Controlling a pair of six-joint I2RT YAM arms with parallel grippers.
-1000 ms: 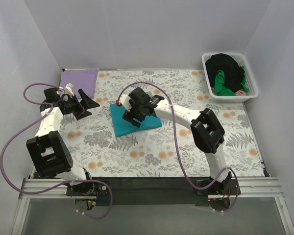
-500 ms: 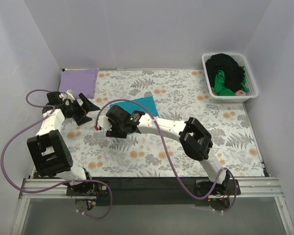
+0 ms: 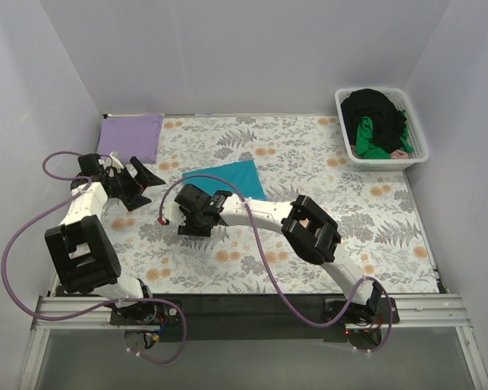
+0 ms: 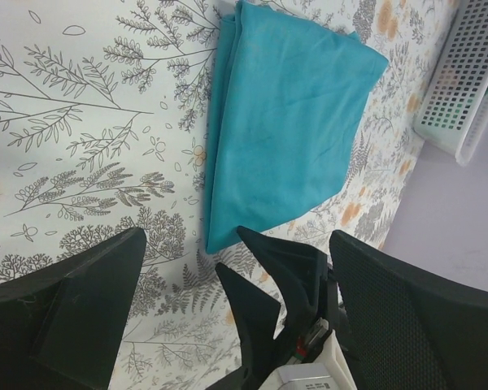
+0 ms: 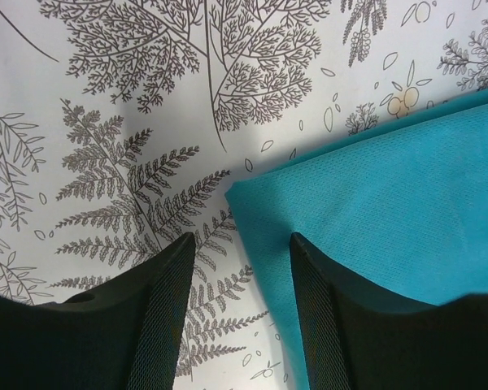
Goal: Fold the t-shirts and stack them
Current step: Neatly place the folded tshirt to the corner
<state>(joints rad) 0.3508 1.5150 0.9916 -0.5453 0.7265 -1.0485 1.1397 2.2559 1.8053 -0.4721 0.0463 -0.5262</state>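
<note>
Teal t-shirt (image 3: pixel 225 179): folded — its corner lies ungripped between the parted jaws of the right gripper (image 5: pixel 241 240).
Left gripper (image 3: pixel 149 183): wide open, left of the shirt.
Table cloth (image 3: pixel 309 146): floral, beneath the shirt — pale walls (image 3: pixel 244 57).

teal shirt (image 3: pixel 226 180): solid teal, no print
lavender shirt (image 3: pixel 132 135): plain pale purple
black shirt (image 3: pixel 374 110): solid black
green shirt (image 3: pixel 368 134): bright green
basket (image 3: pixel 384 163): white
bench cloth (image 3: pixel 309 154): white ground, grey ferns, orange flowers

From above, we lose the near left corner of the folded teal cloth t-shirt (image 3: pixel 232 176) beneath the right hand (image 3: pixel 195 218). Right of that shirt, the white slatted plastic basket (image 4: pixel 464 85) runs off the left wrist view.
</note>
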